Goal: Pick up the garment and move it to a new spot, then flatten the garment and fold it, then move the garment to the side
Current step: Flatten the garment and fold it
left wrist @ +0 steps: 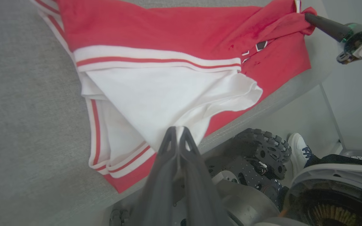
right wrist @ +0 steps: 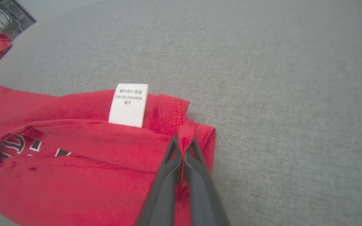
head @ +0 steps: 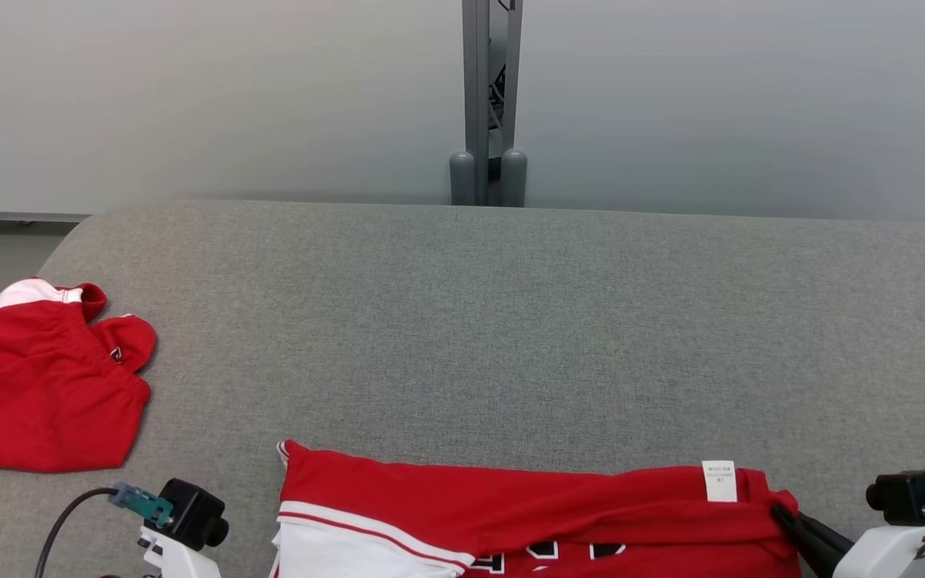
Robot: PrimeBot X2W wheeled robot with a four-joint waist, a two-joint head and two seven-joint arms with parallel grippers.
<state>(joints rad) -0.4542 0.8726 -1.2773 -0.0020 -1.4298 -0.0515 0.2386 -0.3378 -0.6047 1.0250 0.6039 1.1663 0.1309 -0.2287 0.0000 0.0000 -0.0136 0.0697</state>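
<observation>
1. Location. The garment (head: 511, 506), a red jersey with white trim, lies along the near edge of the grey table (head: 511, 321), directly in front of the robot. In the left wrist view, part of it reaches close to that edge.
2. Left gripper (left wrist: 178, 131). The jaws are closed and pinch the edge of the white sleeve (left wrist: 168, 94). The creases in the cloth run in toward the fingertips, which indicates a hold rather than a mere touch.
3. Right gripper (right wrist: 184, 141). The jaws are closed on the red hem (right wrist: 196, 128) at the opposite end, just beside the label (right wrist: 129, 105). A ridge of cloth stands between the fingers.
4. Reason for the hold. Each gripper takes one end of the garment, and the two ends are well apart. The likely purpose is to carry or stretch the cloth between two points so that it spreads instead of bunching. The garment is doubled over and rumpled, so flattening appears not yet done.
5. Reason for placement. The table surface beyond the garment offers room to lay it out.
6. Other item. A second red garment (head: 45, 385) lies bunched at the left of the table, well apart from the work.
7. Count.
   - Garments: two.
   - Labels: one.
   - Grippers: two, both gripping cloth.
   - Shoe (left wrist: 298, 147): one, on the floor beside the robot's base.
</observation>
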